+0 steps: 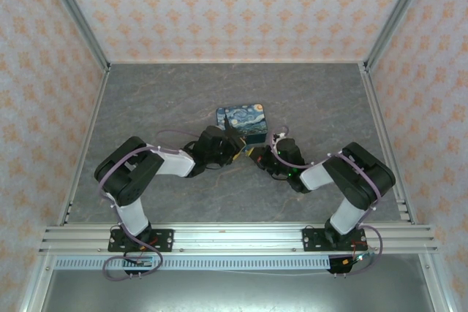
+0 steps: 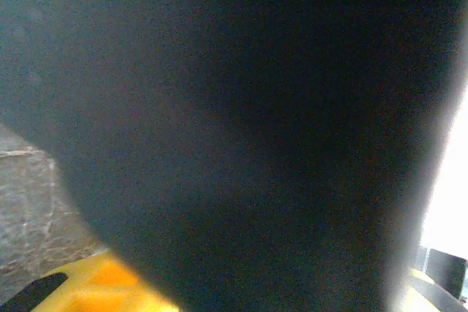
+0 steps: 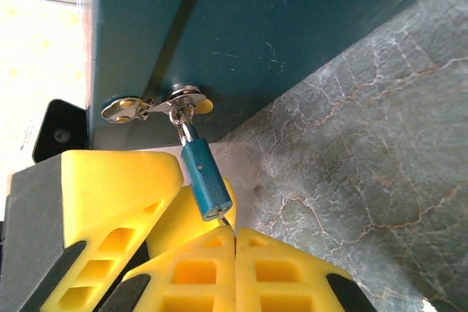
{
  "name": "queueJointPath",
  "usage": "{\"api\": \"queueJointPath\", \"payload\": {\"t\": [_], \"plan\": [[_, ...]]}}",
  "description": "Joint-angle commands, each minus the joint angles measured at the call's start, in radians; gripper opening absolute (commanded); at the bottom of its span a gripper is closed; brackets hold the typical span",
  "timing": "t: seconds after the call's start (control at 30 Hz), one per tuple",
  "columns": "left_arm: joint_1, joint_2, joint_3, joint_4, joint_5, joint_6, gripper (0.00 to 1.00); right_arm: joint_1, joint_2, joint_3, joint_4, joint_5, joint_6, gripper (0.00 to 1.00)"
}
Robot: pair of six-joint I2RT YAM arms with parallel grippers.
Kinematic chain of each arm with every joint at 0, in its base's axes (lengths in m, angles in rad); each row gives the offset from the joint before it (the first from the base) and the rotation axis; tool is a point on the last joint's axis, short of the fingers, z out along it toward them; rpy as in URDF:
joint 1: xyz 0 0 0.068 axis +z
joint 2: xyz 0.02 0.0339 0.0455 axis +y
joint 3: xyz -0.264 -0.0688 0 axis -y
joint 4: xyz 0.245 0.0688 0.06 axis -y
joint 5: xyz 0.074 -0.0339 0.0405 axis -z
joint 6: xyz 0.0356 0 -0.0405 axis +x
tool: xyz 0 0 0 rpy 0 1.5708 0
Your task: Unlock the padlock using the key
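- Two yellow fingers [image 3: 183, 275] of the right gripper [image 3: 234, 242] sit closest in the right wrist view. They are pressed tight together, with the tiny silver key [image 3: 228, 223] pinched between their tips.
- The key pokes up into the bottom of the little blue padlock [image 3: 203, 180]. The padlock hangs by its thin shackle [image 3: 184, 128] from a shiny clasp [image 3: 146, 106] on the blue tin [image 3: 292, 27].
- The left gripper [image 3: 174, 199] is right beside the padlock, with yellow on its left and behind it. I cannot tell if it is squeezing the padlock, but it is partly open.
- In the left wrist view, a big dark blur sits against the lens. A bit of yellow finger [image 2: 102, 283] shows low down, with grey table [image 2: 25, 210] at the left.
- In the top view, the left gripper [image 1: 235, 147] and right gripper [image 1: 257, 158] meet just in front of the tin [image 1: 243, 123], in the middle of the table [image 1: 146, 107]. The padlock is too small to pick out here.
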Motion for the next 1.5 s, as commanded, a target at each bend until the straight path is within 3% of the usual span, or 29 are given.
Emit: {"api": "queueJointPath", "payload": {"t": [0.0,0.4,0.7,0.97,1.07,1.23,1.47], "plan": [[-0.018,0.018,0.032,0.029,-0.004,-0.006,0.39,0.01,-0.029,0.02,-0.007,0.003,0.011,0.0],[-0.024,0.045,0.045,0.025,-0.022,0.015,0.31,0.01,-0.063,0.006,-0.021,0.024,0.022,0.0],[-0.024,0.034,0.062,-0.002,-0.031,0.044,0.16,0.01,-0.077,-0.001,-0.035,0.032,0.026,0.01],[-0.024,0.011,0.072,-0.025,-0.034,0.039,0.06,0.01,-0.145,-0.005,-0.172,0.09,-0.072,0.28],[-0.024,0.003,0.081,-0.033,-0.03,0.023,0.06,0.009,-0.217,0.01,-0.325,0.137,-0.184,0.38],[-0.024,-0.01,0.101,-0.059,-0.015,-0.009,0.05,0.011,-0.396,0.043,-0.625,0.267,-0.514,0.46],[-0.024,-0.023,0.122,-0.078,0.001,-0.037,0.05,0.066,-0.635,-0.012,-0.678,0.375,-0.925,0.48]]}}
